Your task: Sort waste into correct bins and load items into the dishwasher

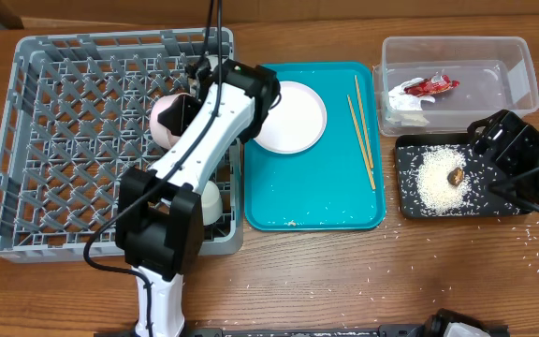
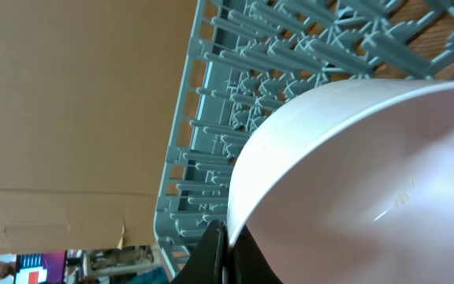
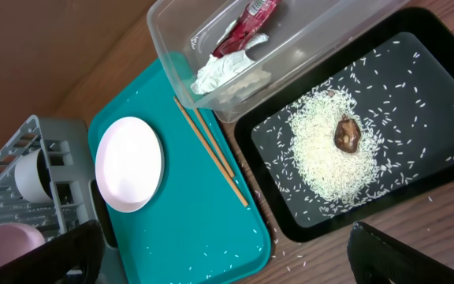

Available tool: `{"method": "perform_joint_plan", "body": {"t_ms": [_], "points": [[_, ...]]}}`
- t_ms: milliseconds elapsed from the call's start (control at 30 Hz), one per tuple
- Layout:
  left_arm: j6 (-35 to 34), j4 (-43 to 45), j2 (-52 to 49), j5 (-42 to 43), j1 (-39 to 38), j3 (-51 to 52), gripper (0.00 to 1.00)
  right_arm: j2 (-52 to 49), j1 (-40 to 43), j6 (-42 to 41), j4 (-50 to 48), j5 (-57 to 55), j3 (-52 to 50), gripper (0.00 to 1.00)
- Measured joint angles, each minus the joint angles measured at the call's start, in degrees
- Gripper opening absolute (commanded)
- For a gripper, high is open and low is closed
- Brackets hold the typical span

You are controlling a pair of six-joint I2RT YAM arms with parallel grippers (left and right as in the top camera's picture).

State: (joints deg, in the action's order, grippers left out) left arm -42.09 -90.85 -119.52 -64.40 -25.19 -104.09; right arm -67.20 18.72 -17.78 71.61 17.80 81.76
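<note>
My left gripper [image 1: 193,97] is shut on the rim of a white bowl [image 1: 168,120], holding it tilted inside the grey dish rack [image 1: 54,140]. The left wrist view shows the jaws [image 2: 225,241] pinching the bowl [image 2: 353,181]. A second bowl [image 1: 211,200] and a small cup [image 1: 211,63] sit in the rack. A white plate [image 1: 290,116] and chopsticks [image 1: 361,131] lie on the teal tray [image 1: 307,192]. The clear tub [image 1: 522,75] holds the wrapper [image 1: 429,86] and paper scrap [image 1: 405,107]. The black tray [image 1: 403,178] holds rice [image 1: 433,183] and a brown lump [image 1: 456,175]. My right gripper [image 1: 490,140] is open and empty above the black tray's right side.
Loose rice grains lie on the wooden table [image 1: 531,239] around the black tray and on the teal tray's front part. In the right wrist view the open fingers [image 3: 227,260] frame the teal tray [image 3: 187,229] and the black tray [image 3: 424,87].
</note>
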Motion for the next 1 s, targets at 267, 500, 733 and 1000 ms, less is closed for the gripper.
{"method": "perform_joint_plan", "body": {"t_ms": [267,500,733,1000], "points": [[0.07,-0.31,0.00,1.16,-3.48,0.00,0.04,0.00,0.00,0.00,0.02,0.00,0.00,1.00],[0.04,-1.40,0.00,1.73,-3.98,0.00,0.04,0.00,0.00,0.00,0.00,0.00,0.00,1.00],[0.00,-5.79,0.00,-6.47,-3.98,0.07,0.04,0.00,0.00,0.00,0.00,0.00,0.00,1.00],[-0.26,-3.50,0.00,-9.62,-4.09,0.15,0.04,0.00,0.00,0.00,0.02,-0.02,0.00,1.00]]}}
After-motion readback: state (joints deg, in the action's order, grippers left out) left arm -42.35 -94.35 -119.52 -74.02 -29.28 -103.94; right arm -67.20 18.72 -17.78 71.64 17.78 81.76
